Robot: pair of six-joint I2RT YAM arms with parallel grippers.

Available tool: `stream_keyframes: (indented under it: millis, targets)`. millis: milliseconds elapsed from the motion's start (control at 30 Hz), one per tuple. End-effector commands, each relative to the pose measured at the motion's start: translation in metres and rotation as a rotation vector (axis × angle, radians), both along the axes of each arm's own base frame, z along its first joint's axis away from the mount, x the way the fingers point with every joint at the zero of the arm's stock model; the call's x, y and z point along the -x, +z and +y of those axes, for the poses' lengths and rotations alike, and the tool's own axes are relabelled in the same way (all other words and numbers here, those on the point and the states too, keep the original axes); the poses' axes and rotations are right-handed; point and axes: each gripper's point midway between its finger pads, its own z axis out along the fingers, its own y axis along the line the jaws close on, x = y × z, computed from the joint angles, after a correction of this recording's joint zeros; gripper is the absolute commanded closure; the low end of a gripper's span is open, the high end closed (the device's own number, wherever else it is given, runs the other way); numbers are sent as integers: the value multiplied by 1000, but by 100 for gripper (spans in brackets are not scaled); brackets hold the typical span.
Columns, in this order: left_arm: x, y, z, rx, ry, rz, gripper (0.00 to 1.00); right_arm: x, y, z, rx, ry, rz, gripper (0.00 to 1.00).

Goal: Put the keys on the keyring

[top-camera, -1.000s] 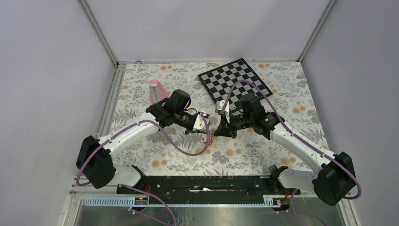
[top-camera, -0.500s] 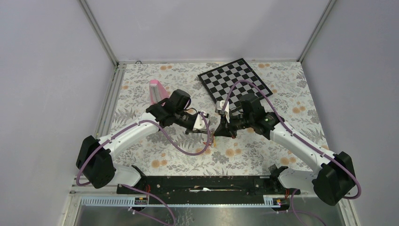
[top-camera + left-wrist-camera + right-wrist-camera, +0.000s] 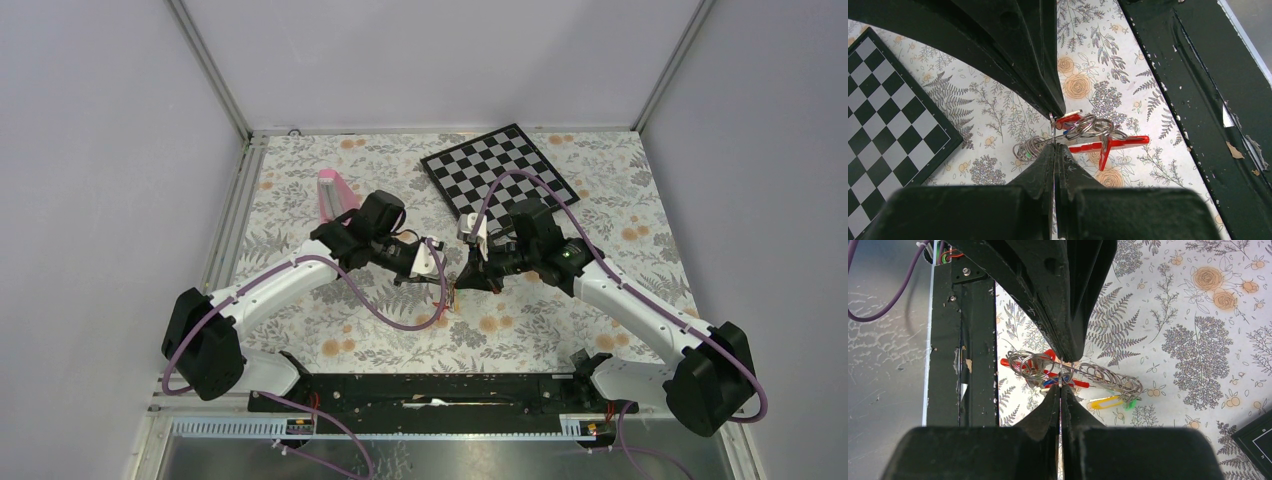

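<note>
Seen from above, the left arm (image 3: pixel 270 285) and right arm (image 3: pixel 630 300) rose from their bases at the near edge of the table (image 3: pixel 560 330); each bent at the elbow and slanted inward, so the two wrists faced each other near the middle of the floral cloth.

The left gripper (image 3: pixel 1054 150) had its fingers pressed together; the right gripper (image 3: pixel 1060 390) was pressed together as well. Their tips almost met, nose to nose, in a small tangle of metal. A thin bit of metal ran between the tips; which piece each was pinching could not be told.

The keyring (image 3: pixel 1118 142) lay in that tangle, its red side pointing toward the near edge of the table; the keys (image 3: pixel 1105 401), with red, blue, yellow and green tags, clustered beside it among wire rings (image 3: pixel 1108 376).

Farther back stood a pink block (image 3: pixel 333 190) on the left; a checkerboard (image 3: pixel 500 170) lay beyond the right wrist.
</note>
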Motion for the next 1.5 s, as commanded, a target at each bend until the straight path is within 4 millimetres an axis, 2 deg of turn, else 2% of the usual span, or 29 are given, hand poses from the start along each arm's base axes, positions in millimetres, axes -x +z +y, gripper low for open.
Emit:
stream_keyframes:
  millis: [0,1467]
  targets:
    - [5,19,-5,69,-35,-33,100,-8,13,2,-31,-12,-54,100]
    - [8,23,-3,90,-56,-63,100,-8,9,-1,-39,-11,-46,100]
